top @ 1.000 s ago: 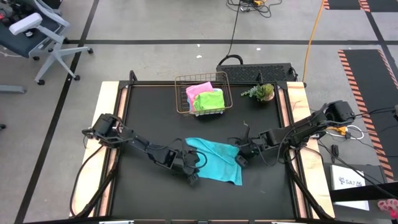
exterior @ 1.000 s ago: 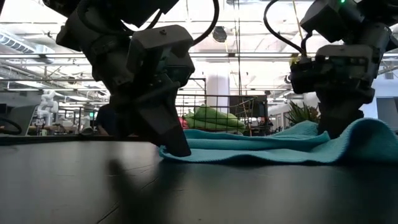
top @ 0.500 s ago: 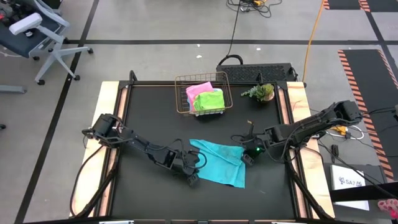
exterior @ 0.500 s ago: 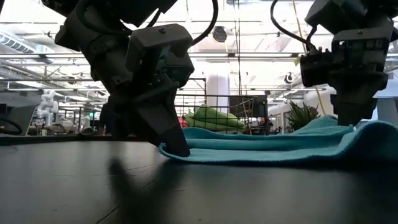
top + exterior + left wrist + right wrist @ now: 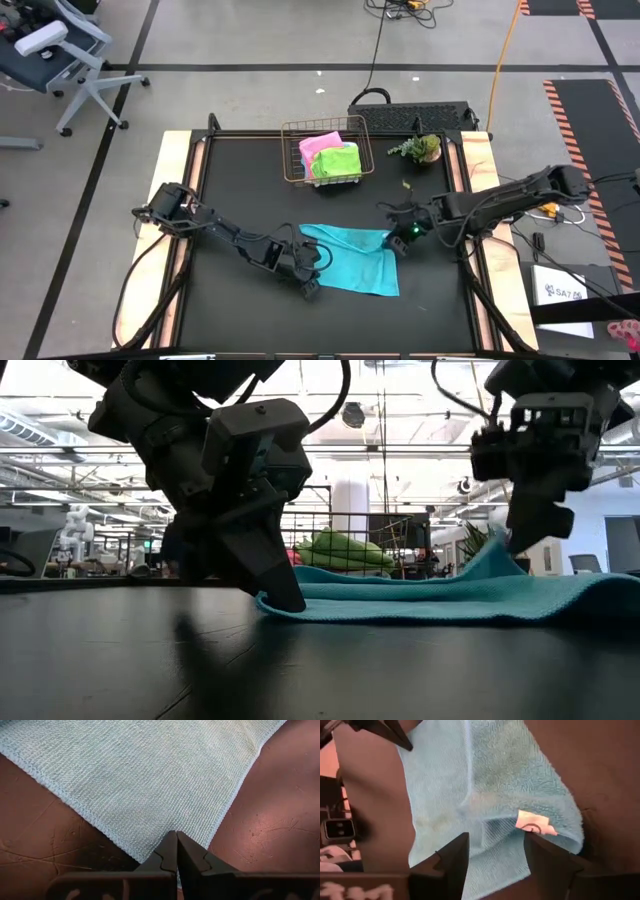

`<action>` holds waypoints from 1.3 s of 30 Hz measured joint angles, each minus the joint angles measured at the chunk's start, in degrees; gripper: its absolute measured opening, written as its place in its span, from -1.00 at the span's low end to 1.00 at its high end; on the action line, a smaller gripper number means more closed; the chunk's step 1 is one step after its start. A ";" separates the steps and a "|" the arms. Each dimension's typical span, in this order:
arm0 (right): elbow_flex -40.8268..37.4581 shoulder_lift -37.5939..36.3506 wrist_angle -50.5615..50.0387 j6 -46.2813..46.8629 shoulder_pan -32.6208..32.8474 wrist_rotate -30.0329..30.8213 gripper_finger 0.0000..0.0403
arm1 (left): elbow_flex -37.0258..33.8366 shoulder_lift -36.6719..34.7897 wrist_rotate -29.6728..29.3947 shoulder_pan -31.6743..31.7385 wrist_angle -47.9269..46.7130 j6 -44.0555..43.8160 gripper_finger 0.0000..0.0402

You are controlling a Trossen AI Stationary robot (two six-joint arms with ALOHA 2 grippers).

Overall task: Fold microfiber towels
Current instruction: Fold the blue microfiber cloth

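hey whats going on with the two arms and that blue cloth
A two-arm robot is folding a cyan towel spread on the black table. The left claw is shut, pressing down one corner of the towel near the table's front. The right claw hangs open at the towel's opposite edge, where a fold of cloth is raised. A wire basket at the back holds a pink towel and a green towel.

A cyan-blue microfiber towel (image 5: pixel 450 600) lies spread on the dark table top (image 5: pixel 300 670), its near left corner pinned under the closed tip of the left gripper (image 5: pixel 285 595). At the right, the right gripper (image 5: pixel 530 535) hangs over a raised fold of the cloth. Far behind, a wire basket (image 5: pixel 345 545) holds a lime green towel (image 5: pixel 345 550).
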 joint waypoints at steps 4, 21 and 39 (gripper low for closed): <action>0.00 -2.97 -5.70 -2.60 -1.62 0.19 -0.15 | -0.02 0.00 0.03 0.17 0.02 -0.02 -0.96; 0.00 -5.84 -6.12 -4.73 -4.02 0.09 -0.37 | -0.02 0.00 -0.73 -0.01 -0.10 -2.81 -0.99; 0.00 -4.24 5.85 -3.40 4.06 -4.36 -0.75 | 0.02 -0.17 -1.00 -8.63 -4.51 -16.59 -1.00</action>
